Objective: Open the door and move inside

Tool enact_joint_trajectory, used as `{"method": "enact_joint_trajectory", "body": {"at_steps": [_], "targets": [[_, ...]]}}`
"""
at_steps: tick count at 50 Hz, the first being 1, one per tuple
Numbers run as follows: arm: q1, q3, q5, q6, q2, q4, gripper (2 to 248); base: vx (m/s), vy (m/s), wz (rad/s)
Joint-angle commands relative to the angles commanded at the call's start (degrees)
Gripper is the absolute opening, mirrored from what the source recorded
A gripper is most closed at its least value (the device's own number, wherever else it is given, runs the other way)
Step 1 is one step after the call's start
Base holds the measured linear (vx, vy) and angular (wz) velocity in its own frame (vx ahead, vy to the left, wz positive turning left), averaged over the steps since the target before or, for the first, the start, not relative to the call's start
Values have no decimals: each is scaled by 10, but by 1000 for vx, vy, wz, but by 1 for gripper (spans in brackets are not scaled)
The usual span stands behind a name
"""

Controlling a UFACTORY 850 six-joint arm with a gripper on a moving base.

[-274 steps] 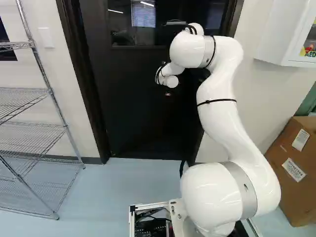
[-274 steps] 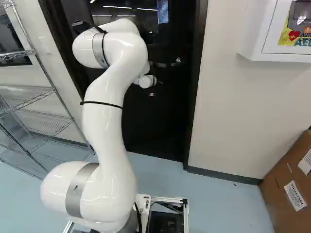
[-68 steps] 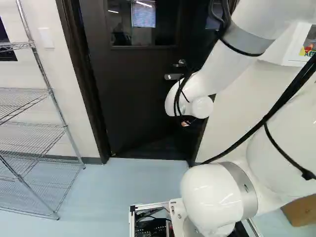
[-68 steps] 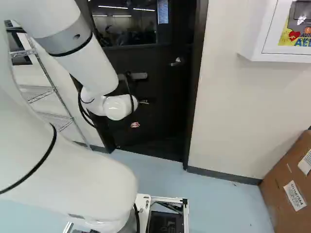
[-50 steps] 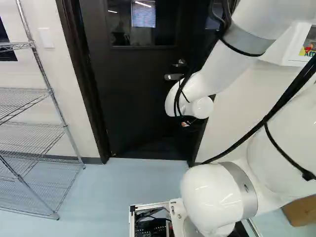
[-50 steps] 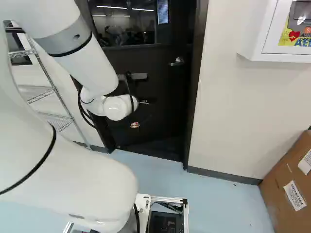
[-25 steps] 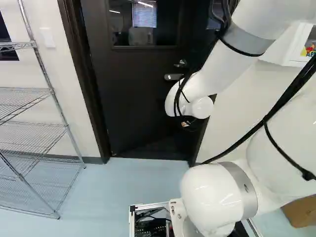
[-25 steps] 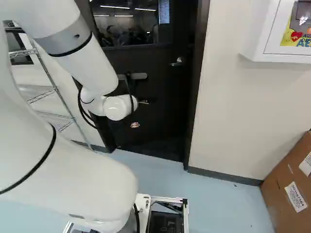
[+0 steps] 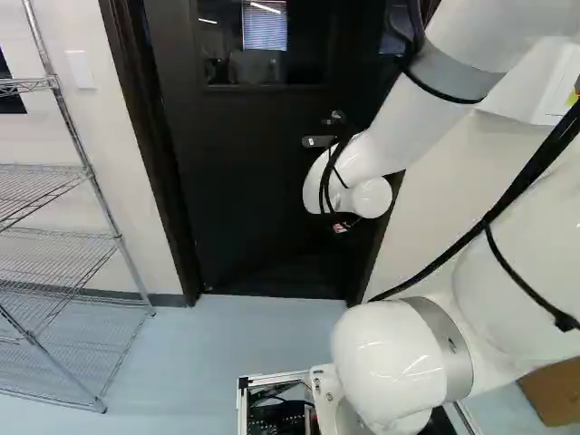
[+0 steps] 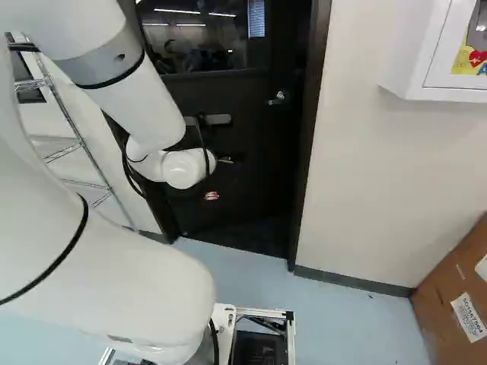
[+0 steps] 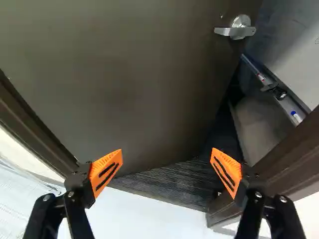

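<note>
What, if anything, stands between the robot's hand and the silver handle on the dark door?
Nothing visible does. In the wrist view the handle shows whole, beyond the open hand and near the edge of the door, with no object in front of it.

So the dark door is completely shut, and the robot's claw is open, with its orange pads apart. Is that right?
Not quite: the door is ajar, not shut. The wrist view shows a gap between its edge by the handle and the frame. The claw is indeed open, its orange pads apart.
</note>
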Motion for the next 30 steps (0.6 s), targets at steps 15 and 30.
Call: {"method": "enact_joint_trajectory", "body": {"at_steps": [15, 30], "targets": [[0, 0, 0, 0, 0, 0, 247, 100, 3, -13], [0, 0, 0, 0, 0, 0, 247, 125, 36, -18]]}}
